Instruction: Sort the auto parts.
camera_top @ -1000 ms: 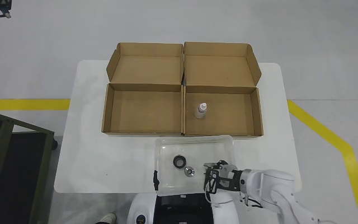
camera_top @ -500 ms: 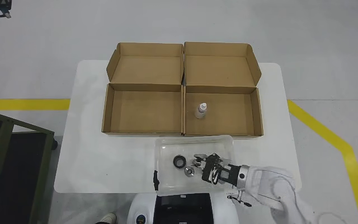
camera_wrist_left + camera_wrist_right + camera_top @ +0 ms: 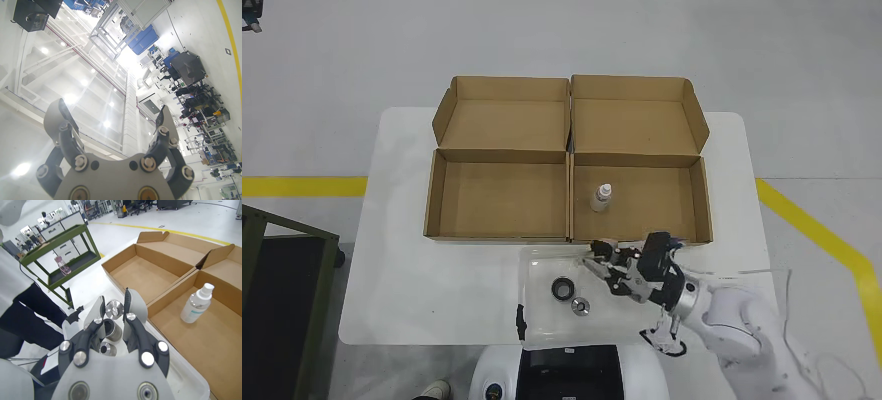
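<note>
**Operator:** Any writing worth logging?

**Spotter:** Just one label. The spray bottle [image 3: 196, 306] carries a white-and-teal band, but the print is too small for you to read.

**Operator:** How's the bottle sitting?

**Spotter:** Upright, long axis vertical, white nozzle on top. It stands on the floor of the right cardboard box [image 3: 652, 205], towards the wall it shares with the left cardboard box [image 3: 497, 200].

**Operator:** And the part in hand?

**Spotter:** Your right gripper [image 3: 598, 262] has its fingers clamped on a round metal part [image 3: 114, 310], one finger on each side of the rim. The part's flat face, with a centre stud, is turned towards the wrist camera. You're holding it over the far side of the clear tray [image 3: 532, 262], close to the right box's near wall.

**Operator:** What's in the tray?

**Spotter:** A metal sleeve [image 3: 563, 289] with its dark bore facing up, and a smaller bushing [image 3: 580, 306] just beside it. The tray sits on the white tabletop [image 3: 402, 270], just in front of the boxes.

**Operator:** Left side?

**Spotter:** Your left gripper [image 3: 113, 111] points at the ceiling, fingers spread wide with nothing between them.
</note>
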`<state>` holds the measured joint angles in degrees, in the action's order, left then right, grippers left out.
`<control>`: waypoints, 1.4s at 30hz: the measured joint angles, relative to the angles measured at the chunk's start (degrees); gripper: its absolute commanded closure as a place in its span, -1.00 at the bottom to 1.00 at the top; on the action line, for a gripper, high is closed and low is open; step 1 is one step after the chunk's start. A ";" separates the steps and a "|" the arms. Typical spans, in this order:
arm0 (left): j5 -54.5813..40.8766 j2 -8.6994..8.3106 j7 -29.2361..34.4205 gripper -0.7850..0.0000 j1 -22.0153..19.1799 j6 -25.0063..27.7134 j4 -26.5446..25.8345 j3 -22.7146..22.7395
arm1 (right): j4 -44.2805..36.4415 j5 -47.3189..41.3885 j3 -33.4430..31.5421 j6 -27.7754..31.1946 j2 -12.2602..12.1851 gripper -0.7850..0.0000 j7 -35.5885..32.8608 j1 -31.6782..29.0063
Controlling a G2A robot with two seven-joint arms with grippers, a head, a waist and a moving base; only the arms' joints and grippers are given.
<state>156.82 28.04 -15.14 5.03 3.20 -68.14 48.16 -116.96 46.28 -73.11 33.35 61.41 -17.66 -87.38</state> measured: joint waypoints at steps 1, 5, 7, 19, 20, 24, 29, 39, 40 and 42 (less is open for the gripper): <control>0.00 0.00 0.00 -1.00 0.00 0.00 0.00 0.00 | 0.14 -1.50 -0.21 -0.40 0.02 1.00 0.08 0.09; 0.00 0.00 0.00 -1.00 0.00 0.00 0.00 0.00 | 1.16 -8.38 -2.11 -2.08 0.04 1.00 0.47 1.00; 0.00 0.00 0.00 -1.00 0.00 0.00 0.00 0.00 | 1.41 -9.48 -3.20 -2.75 0.01 1.00 0.98 1.27; 0.00 0.00 0.00 -1.00 0.00 0.00 0.00 0.00 | 2.27 -25.38 -5.89 -4.97 0.48 1.00 6.06 0.34; 0.00 0.00 0.00 -1.00 0.00 0.00 0.00 0.00 | 2.18 -26.96 -6.04 -4.91 0.50 1.00 6.00 0.23; 0.00 0.00 0.00 -1.00 0.00 0.00 0.00 0.00 | 1.58 -31.27 -6.56 -4.22 0.56 1.00 5.73 -0.20; 0.00 0.00 0.00 -1.00 0.00 0.00 0.00 0.00 | 0.56 -34.88 -7.23 -3.22 0.58 1.00 4.90 -0.54; 0.00 0.00 0.00 -1.00 0.00 0.00 0.00 0.00 | 1.51 -29.08 -8.59 -5.29 0.59 1.00 3.44 0.99; 0.00 0.00 0.00 -1.00 0.00 0.00 0.00 0.00 | 1.52 -26.63 -8.73 -5.87 0.58 1.00 3.62 1.21; 0.00 0.00 0.00 -1.00 0.00 0.00 0.00 0.00 | 1.49 -21.66 -8.73 -7.27 0.63 1.00 4.42 1.59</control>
<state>156.82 28.04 -15.14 5.03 3.20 -68.14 48.16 -115.47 24.62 -81.84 26.08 62.04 -13.24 -85.79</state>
